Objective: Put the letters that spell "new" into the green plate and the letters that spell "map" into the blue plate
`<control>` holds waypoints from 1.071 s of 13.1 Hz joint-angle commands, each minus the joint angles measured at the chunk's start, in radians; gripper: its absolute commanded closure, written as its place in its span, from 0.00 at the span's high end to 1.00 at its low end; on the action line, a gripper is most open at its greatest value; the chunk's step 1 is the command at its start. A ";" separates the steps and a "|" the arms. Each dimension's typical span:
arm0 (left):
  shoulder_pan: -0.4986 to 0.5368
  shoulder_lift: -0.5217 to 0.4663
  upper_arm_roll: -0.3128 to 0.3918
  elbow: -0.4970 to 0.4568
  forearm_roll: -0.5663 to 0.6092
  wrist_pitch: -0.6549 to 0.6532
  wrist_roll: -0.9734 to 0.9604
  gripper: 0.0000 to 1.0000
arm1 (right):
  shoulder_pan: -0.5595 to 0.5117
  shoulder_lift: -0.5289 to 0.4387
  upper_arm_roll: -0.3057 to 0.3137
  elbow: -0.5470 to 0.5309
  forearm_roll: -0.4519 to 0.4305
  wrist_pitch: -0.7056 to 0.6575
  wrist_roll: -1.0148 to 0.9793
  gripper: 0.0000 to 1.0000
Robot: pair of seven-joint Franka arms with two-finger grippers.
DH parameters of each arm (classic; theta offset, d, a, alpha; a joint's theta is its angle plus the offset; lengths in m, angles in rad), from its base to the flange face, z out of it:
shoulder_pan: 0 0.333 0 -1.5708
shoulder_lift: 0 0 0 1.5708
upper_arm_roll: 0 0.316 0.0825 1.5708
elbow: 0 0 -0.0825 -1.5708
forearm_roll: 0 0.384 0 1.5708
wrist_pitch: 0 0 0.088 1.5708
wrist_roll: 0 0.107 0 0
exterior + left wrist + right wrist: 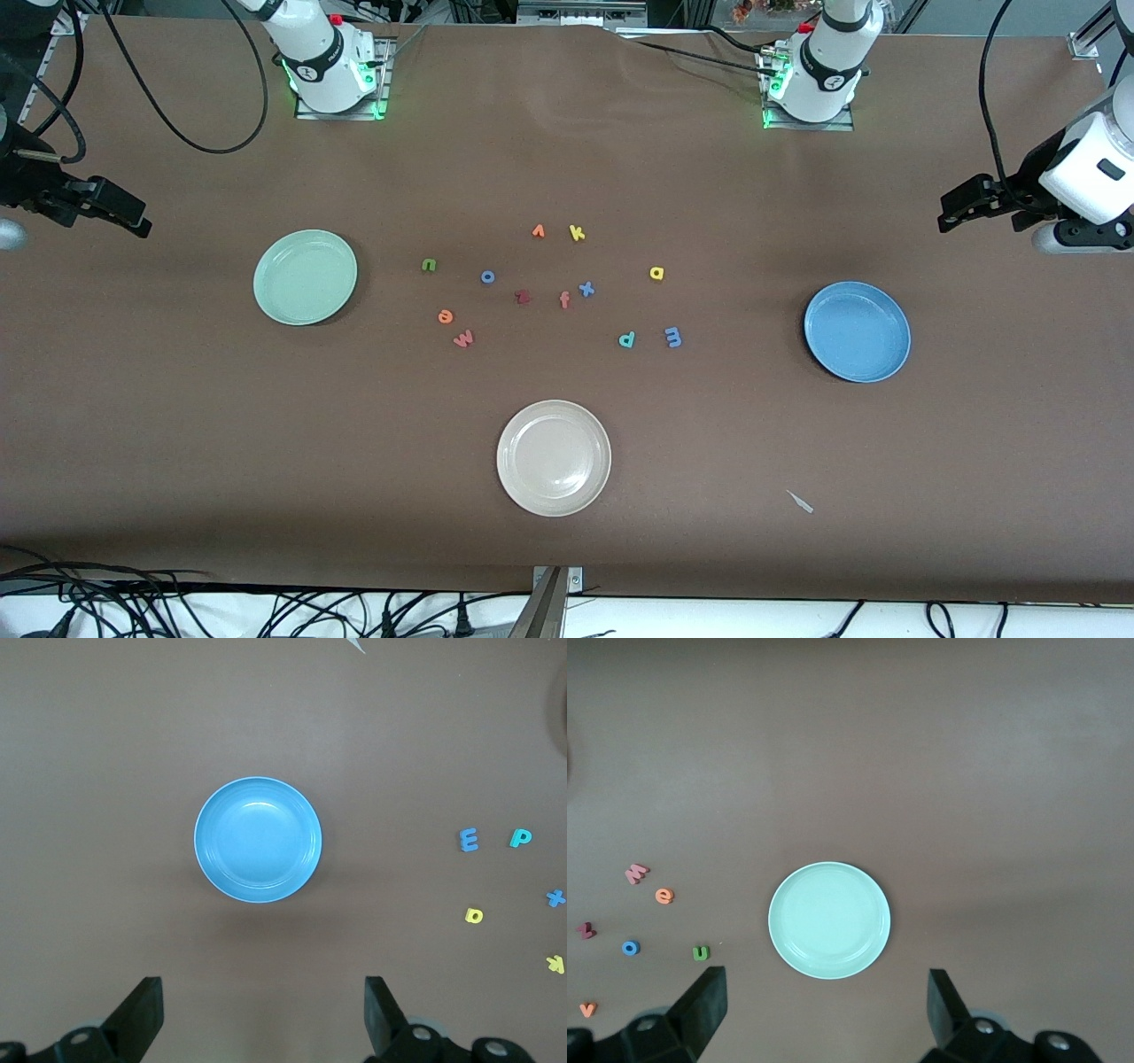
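1. Front view: the n (429, 264), e (446, 316), w (463, 338) lie near the green plate (275, 306); m (673, 337), a (656, 273), p (626, 339) near the blue plate (886, 359). Risk: taking lookalike v (538, 231) or k (577, 233).
2. Left wrist view: left gripper (264, 1014) spread, empty, above the blue plate.
3. Right wrist view: right gripper (828, 1010) spread, empty, above the green plate.

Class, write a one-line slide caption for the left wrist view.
Open left pincer above an empty blue plate, with blue "m", teal "p" and yellow "a" beside it.

glossy smooth blue plate (857, 331), glossy green plate (305, 276), matt brown table covering (266, 461)
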 commanded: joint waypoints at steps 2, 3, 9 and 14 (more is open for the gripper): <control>0.004 -0.010 -0.001 -0.012 -0.008 0.008 -0.005 1.00 | -0.009 -0.015 0.011 -0.008 -0.005 -0.006 -0.005 1.00; 0.004 -0.010 -0.001 -0.012 -0.008 0.008 -0.005 1.00 | -0.009 -0.015 0.011 -0.008 -0.005 -0.006 -0.005 1.00; 0.001 0.003 -0.001 -0.006 -0.008 0.008 -0.005 1.00 | -0.009 -0.015 0.011 -0.008 -0.005 -0.005 -0.005 1.00; -0.002 0.021 -0.001 0.009 -0.010 0.002 -0.005 1.00 | -0.009 -0.015 0.011 -0.008 -0.005 -0.005 -0.005 1.00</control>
